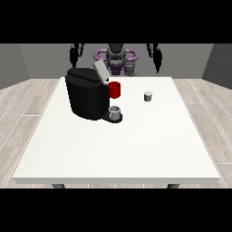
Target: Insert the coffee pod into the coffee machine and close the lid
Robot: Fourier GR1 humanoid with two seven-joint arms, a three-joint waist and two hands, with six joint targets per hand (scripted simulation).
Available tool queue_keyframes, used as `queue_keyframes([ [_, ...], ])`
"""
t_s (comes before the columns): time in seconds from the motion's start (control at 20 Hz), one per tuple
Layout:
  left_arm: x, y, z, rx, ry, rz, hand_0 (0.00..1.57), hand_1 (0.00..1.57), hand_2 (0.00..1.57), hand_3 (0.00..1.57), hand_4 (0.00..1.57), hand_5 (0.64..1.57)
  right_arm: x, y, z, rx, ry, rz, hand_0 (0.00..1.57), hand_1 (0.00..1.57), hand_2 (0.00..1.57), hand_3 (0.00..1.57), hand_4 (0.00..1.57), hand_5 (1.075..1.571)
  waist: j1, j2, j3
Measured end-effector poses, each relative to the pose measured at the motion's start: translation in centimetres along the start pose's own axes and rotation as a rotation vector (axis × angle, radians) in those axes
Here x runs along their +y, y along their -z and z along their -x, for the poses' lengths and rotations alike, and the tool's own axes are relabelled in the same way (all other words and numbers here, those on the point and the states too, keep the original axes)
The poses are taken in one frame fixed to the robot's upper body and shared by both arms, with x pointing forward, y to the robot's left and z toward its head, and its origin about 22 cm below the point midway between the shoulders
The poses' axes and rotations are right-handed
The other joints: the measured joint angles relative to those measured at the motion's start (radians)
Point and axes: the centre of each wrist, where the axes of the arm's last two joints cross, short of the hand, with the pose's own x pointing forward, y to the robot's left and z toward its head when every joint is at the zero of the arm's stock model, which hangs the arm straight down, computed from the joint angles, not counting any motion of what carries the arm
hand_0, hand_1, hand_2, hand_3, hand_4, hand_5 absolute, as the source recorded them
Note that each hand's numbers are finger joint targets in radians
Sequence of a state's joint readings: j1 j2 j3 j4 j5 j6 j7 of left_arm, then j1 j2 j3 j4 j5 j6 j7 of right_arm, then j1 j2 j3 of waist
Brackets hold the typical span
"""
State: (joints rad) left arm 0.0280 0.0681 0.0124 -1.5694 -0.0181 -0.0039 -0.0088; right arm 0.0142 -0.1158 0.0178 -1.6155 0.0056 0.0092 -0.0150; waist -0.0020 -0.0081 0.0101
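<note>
The white table (113, 154) carries the coffee machine (86, 93) at left with lid (100, 70) up, while the coffee pod (148, 96) stands right, nearer the raised hand at the view's right (157, 59), whose fingers I cannot tell.

A single front view looks from across the table (136, 149), raised and tilted down, facing the robot (116, 58) at 12 o'clock. It stands far enough back to take in the whole tabletop, with the machine (86, 93) toward 11 o'clock of centre.
</note>
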Motion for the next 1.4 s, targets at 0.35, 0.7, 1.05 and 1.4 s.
queue_keyframes([
  [0.35, 1.2, -0.3, -0.8, -0.068, 0.158, 0.146, 0.00, 0.00, 0.00, 0.00, 0.00, 1.571, -0.5, 0.2, 1.7, 0.048, 0.003, 0.070, 0.00, 0.00, 0.00, 0.00, 0.00, 1.571, 0.021, -0.005, -0.0083],
  [0.7, 3.4, 0.9, -1.6, -0.154, 0.335, 0.242, 0.00, 0.00, 0.00, 0.00, 0.00, 1.571, 0.1, 0.9, 1.8, 0.036, -0.093, 0.179, 0.00, 0.00, 0.00, 0.00, 0.00, 1.571, 0.000, 0.020, -0.0099],
  [1.05, 6.2, 4.0, -3.3, -0.089, 0.505, 0.242, 0.00, 0.00, 0.00, 0.00, 0.00, 1.571, 1.8, 1.8, 1.1, 0.007, -0.101, 0.148, 0.00, 0.00, 0.00, 0.00, 0.00, 1.571, -0.060, 0.067, -0.0100],
  [1.4, 7.9, 7.4, -4.7, -0.028, 0.638, 0.235, 0.00, 0.00, 0.00, 0.00, 0.00, 1.571, 3.5, 3.4, -0.3, -0.032, -0.086, 0.105, 0.00, 0.00, 0.00, 0.00, 0.00, 1.571, -0.117, 0.153, -0.0103],
])
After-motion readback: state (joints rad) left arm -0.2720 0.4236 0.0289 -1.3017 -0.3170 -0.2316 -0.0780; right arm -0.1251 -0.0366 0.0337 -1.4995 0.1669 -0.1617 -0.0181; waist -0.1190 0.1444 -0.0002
